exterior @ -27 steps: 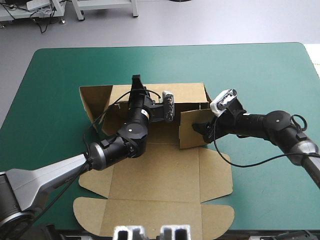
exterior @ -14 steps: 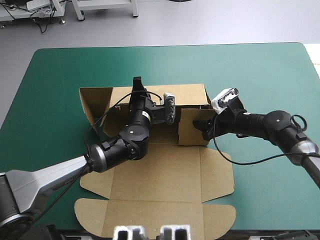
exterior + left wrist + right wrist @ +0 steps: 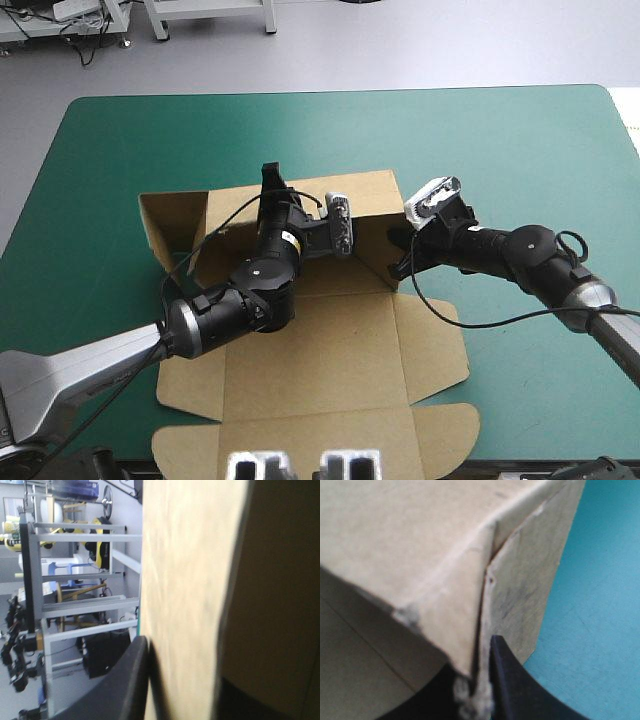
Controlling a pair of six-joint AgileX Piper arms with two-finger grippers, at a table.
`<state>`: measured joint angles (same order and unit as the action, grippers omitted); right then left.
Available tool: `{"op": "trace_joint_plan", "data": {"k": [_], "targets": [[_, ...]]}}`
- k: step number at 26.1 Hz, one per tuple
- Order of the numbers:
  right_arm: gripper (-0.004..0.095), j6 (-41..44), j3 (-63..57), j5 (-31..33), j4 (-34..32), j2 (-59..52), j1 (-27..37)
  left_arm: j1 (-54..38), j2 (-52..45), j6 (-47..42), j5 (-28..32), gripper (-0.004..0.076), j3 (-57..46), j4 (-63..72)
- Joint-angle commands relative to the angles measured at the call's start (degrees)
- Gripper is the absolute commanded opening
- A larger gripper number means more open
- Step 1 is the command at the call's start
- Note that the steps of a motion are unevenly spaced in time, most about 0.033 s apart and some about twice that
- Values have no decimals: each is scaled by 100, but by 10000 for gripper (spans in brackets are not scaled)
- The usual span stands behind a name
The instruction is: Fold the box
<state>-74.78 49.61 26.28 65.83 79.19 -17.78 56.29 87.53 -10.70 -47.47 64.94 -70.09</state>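
Desk [image 3: 520,140]: teal-green cover, flat and unwrinkled where it shows. The box [image 3: 330,340]: brown board, about mid-desk, its lid end reaching the near edge. All places below are given from the far wall [image 3: 365,195], which stands raised off the base. Judged progress: early to middle; one long wall is up, one end corner is being formed and the rest is unfolded. Lid panel [image 3: 320,440], with rounded tabs, lies flat, well apart from the far wall on the near side. Side flaps [image 3: 435,345] lie flat between lid and far wall. The end flap [image 3: 170,220] at the far wall's left end is splayed outward, not tucked. The end panel [image 3: 375,255] at its right end is turned up against it, and the right wrist view shows the two edges meeting at a corner seam. Left gripper [image 3: 272,185] sits astride the far wall's top edge, black fingers opening around the sheet. Right gripper [image 3: 398,255], at the right-end corner, is pinched onto the board edge there. Left to do, by my reading: tuck both ends, raise the near wall and side flaps; the lid stays flat. The left end's inner fold cannot be seen behind the arm.
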Motion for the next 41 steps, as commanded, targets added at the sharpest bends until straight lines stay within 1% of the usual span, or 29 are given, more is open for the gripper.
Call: {"op": "trace_joint_plan", "data": {"k": [1,2,4,6,7,10,14,16,17,19,20,22,23,24,25,27,30,31,32,33,34,35,38,39,41], "targets": [[-24,-41,167,541,222,-115,-88,253,-374,-18,231,326,149,128],[-24,-24,167,554,222,-115,-88,315,-419,-18,219,389,149,201],[-24,86,167,530,222,-115,-88,447,-526,-18,154,479,149,275],[-23,237,167,372,222,-115,-88,617,-654,-18,29,531,149,317],[-23,247,167,299,222,-115,-88,723,-717,-18,-55,538,149,317],[-23,309,167,-52,222,-115,-88,1037,-909,-18,-307,537,149,344],[-23,416,177,-821,222,-115,-88,1539,-1145,-18,-525,537,149,414],[-23,416,200,-984,198,-115,-64,1728,-1217,-46,-676,529,149,389],[-24,416,229,-952,154,-115,-42,1747,-1266,-154,-755,508,149,356],[-24,500,287,-864,8,-115,20,1736,-1339,-321,-818,410,149,290],[-24,551,339,-754,-83,-115,64,1680,-1404,-426,-795,312,149,290],[-24,733,483,-443,-391,-115,174,1553,-1538,-538,-657,76,149,360],[-23,826,575,-195,-597,-115,249,1451,-1608,-538,-542,-4,178,492],[-23,955,687,78,-826,-115,324,1307,-1670,-549,-456,22,258,691],[-23,1047,781,364,-1021,-115,387,1152,-1700,-549,-421,19,355,991],[-23,1208,1049,934,-1472,-115,551,619,-1714,-273,-382,17,716,1816],[-24,1451,1492,1775,-2052,-115,774,-316,-1714,537,-323,17,1335,3156],[-24,1698,1834,2263,-2499,-115,900,-800,-1714,1070,-355,17,1705,3997],[-24,1877,1997,2470,-2741,-115,964,-1048,-1714,1298,-394,17,1887,4409],[-24,2214,2258,2755,-3176,-115,1063,-1466,-1714,1647,-574,17,2161,4985],[-23,2432,2400,2895,-3375,-115,1105,-1694,-1724,1749,-697,17,2265,5155],[-23,2795,2618,3189,-3668,-115,1208,-2133,-1724,1763,-876,17,2335,5235],[-24,3171,2961,4230,-4020,-115,1304,-3100,-1737,1763,-1382,17,2323,5354],[-24,3214,2986,4407,-4123,-107,1304,-3383,-1737,1808,-1436,16,2312,5526],[-24,3431,2997,4523,-4308,-30,1304,-4082,-1737,2231,-1478,16,2197,6286]]}}
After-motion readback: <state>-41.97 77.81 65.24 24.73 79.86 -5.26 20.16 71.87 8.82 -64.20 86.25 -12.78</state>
